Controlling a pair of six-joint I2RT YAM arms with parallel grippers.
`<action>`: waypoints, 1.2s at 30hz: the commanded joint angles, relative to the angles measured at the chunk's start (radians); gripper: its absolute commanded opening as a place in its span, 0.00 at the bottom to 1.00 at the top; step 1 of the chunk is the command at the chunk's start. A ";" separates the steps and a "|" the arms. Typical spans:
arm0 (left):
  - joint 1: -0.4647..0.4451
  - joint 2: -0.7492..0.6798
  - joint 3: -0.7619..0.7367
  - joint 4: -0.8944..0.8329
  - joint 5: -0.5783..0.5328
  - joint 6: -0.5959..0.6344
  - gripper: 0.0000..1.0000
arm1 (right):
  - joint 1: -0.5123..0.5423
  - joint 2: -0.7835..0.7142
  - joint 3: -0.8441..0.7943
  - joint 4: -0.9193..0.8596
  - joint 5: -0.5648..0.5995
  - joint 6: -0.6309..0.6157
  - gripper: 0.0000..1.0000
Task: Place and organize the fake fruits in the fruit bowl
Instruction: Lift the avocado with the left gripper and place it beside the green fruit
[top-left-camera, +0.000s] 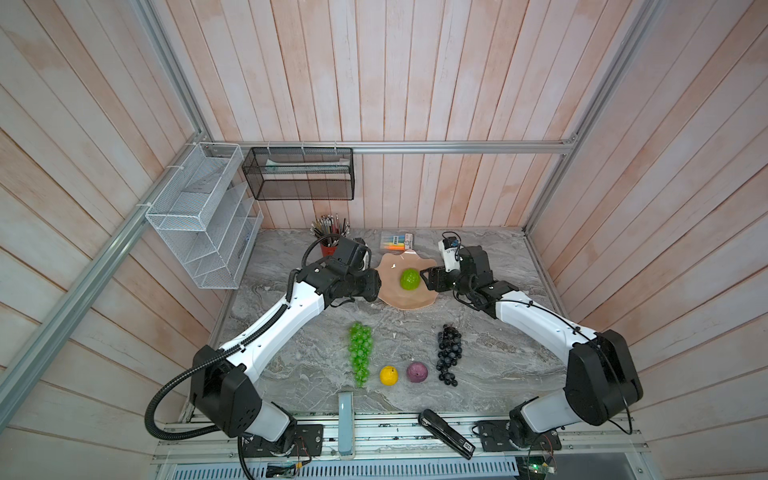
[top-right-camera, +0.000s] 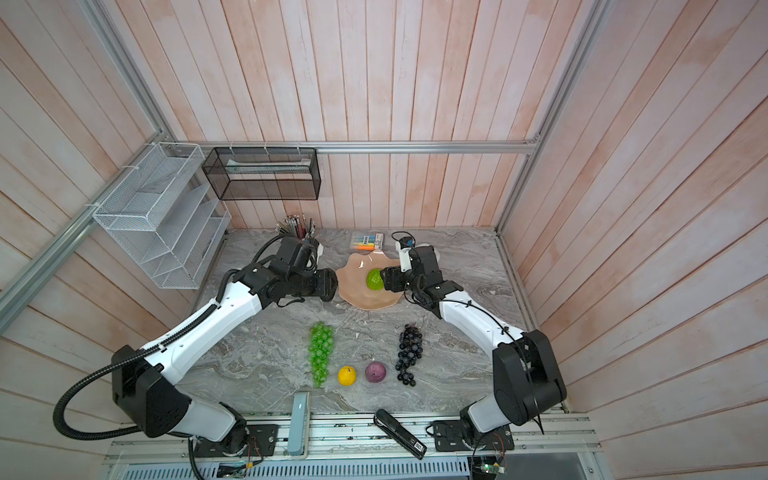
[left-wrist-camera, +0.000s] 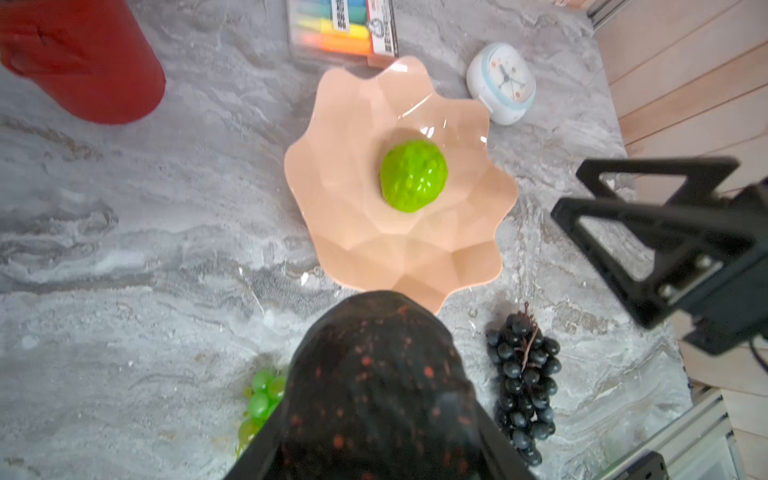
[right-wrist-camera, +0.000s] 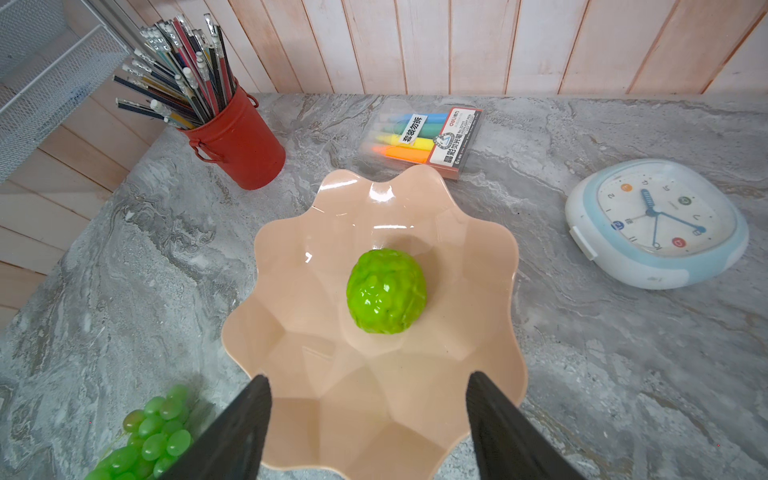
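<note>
The bumpy lime-green ball (top-left-camera: 409, 279) sits in the middle of the fruit bowl (top-left-camera: 395, 301). At the bowl's left rim, the left gripper (top-left-camera: 371, 286) has its fingers clamped on the dark avocado (left-wrist-camera: 374, 374). Over the bowl's right rim, the right gripper (right-wrist-camera: 368, 386) hovers with fingers spread and empty. In front of the bowl, the green grape bunch (top-left-camera: 360, 353), yellow ball (top-left-camera: 388, 375), purple ball (top-left-camera: 417, 371) and black-purple grape bunch (top-left-camera: 449, 353) lie in a row on the surface (top-left-camera: 498, 365).
</note>
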 joint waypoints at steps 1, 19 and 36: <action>0.017 0.116 0.088 0.034 -0.003 0.060 0.31 | 0.007 -0.008 0.029 -0.040 0.004 -0.036 0.75; 0.045 0.617 0.473 0.012 0.054 0.090 0.31 | 0.006 -0.163 -0.190 -0.010 0.037 -0.029 0.75; 0.029 0.794 0.564 0.061 0.074 0.033 0.38 | -0.002 -0.187 -0.228 -0.023 0.040 -0.050 0.76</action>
